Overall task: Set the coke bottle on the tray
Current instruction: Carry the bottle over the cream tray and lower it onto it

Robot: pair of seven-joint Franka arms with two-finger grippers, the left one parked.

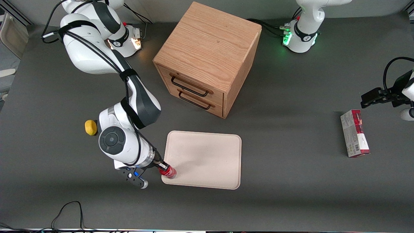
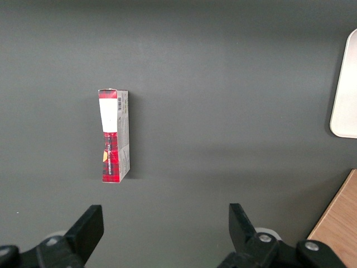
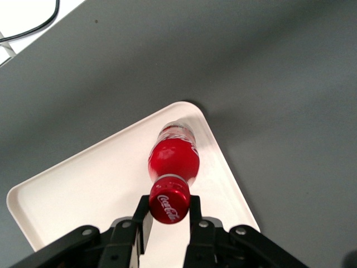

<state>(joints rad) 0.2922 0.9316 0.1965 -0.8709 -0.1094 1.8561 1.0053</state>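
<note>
The coke bottle (image 1: 168, 171) is small and red with a red cap. It is held over the corner of the tray (image 1: 207, 155) that lies nearest the front camera toward the working arm's end. My gripper (image 1: 162, 167) is shut on its cap. In the right wrist view the bottle (image 3: 173, 158) points away from the gripper (image 3: 169, 204), its clear base close to the tray's rounded corner (image 3: 192, 111). Both fingers (image 3: 141, 209) press the sides of the cap. The frames do not show whether the base touches the tray.
A wooden two-drawer cabinet (image 1: 207, 58) stands farther from the front camera than the tray. A yellow lemon-like object (image 1: 91, 127) lies beside my arm. A red-and-grey carton (image 1: 354, 133) lies toward the parked arm's end, the same carton (image 2: 114, 135) showing in the left wrist view.
</note>
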